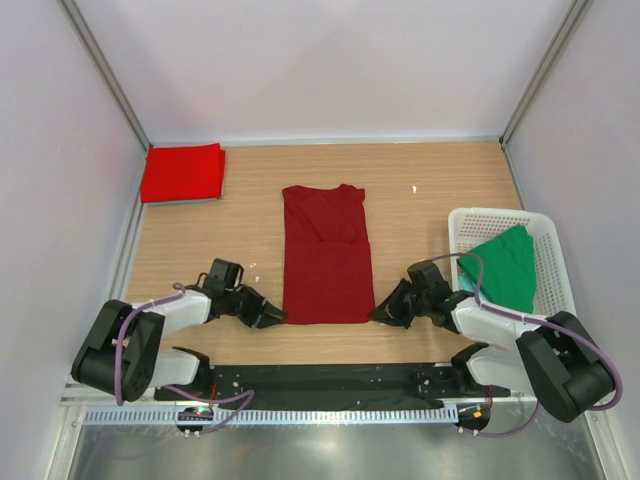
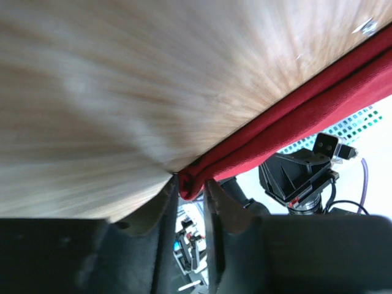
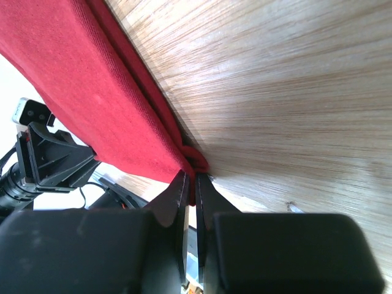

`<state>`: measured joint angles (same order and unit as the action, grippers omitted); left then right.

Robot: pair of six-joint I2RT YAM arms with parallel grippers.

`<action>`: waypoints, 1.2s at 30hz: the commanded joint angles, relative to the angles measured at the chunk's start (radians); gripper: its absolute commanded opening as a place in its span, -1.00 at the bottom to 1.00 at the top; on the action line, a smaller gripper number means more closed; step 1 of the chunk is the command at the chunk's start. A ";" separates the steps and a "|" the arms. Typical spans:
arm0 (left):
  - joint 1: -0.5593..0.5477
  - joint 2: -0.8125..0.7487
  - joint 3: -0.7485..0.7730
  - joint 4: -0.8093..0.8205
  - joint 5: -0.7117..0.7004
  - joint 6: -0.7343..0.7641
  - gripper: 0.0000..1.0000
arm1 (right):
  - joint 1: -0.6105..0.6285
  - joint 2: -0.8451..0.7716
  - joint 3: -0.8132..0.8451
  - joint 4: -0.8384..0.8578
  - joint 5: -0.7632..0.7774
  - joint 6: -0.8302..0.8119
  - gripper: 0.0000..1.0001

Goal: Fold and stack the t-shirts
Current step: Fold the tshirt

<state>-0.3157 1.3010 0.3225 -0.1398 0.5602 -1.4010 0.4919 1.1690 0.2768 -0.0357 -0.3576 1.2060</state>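
Seen from overhead, the maroon t-shirt (image 1: 325, 265) lies folded into a long strip in the middle of the worktop (image 1: 420, 230). The left gripper (image 1: 275, 317) is at its near left corner and the right gripper (image 1: 380, 314) at its near right. A folded red t-shirt (image 1: 182, 173) sits far left, and a green t-shirt (image 1: 505, 265) lies in the white basket (image 1: 500, 216). In the left wrist view, the left gripper (image 2: 192, 184) is closing on the doubled hem corner. In the right wrist view, the right gripper (image 3: 190, 177) is clenched on its corner.

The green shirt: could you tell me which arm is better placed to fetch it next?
Right: the basket holding the green shirt sits beside the right tool; the left tool lies beyond the maroon shirt.
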 commanded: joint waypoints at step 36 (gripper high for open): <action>-0.164 -0.588 0.016 -0.485 -0.177 0.088 -1.00 | 0.330 -0.390 -0.010 -0.269 0.158 0.116 -0.97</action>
<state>-0.4629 0.8536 0.3370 -0.4637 0.4145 -1.2755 0.7444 0.8410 0.2466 -0.2337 -0.2726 1.2423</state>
